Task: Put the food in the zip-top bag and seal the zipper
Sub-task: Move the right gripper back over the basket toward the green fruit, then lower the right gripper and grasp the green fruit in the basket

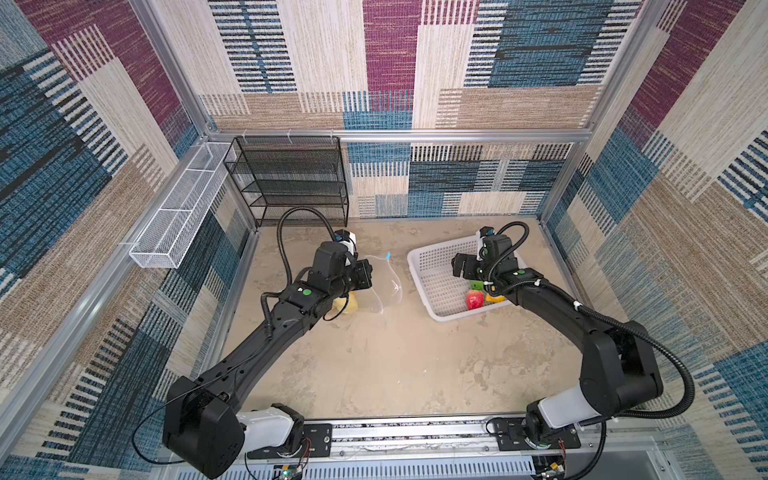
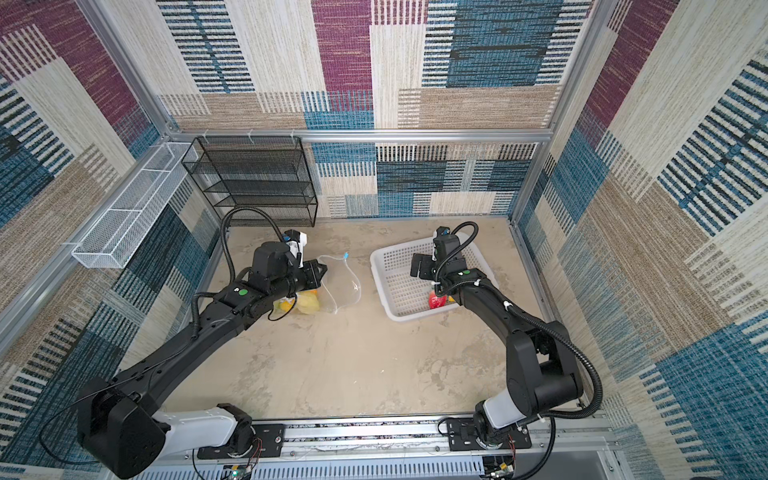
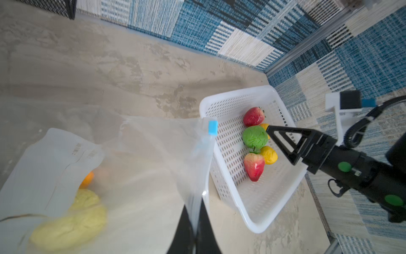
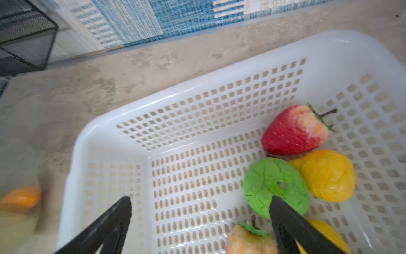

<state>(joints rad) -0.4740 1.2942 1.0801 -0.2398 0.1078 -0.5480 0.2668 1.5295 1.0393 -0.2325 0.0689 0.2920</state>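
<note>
Food [image 4: 295, 129] lies partly in the basket [image 4: 197, 88], partly in the bag [image 3: 142, 154] just beside it on the worktop [image 1: 374, 353]; left tool [image 3: 195, 228], clamped tight, pinches the bag's mouth edge; right tool [image 4: 200, 199] gapes wide, empty, over the basket's green fruit [image 4: 270, 180]

The desk's [image 1: 395, 365] near half lies open; a lane runs between zip-top bag [image 1: 384, 291] and white basket [image 1: 417, 266]. A black wire shelf [image 1: 291, 178] blocks the far-left corner.

White basket [image 1: 438, 286] on table [image 1: 395, 357], black mesh rack [image 1: 291, 178] behind.
</note>
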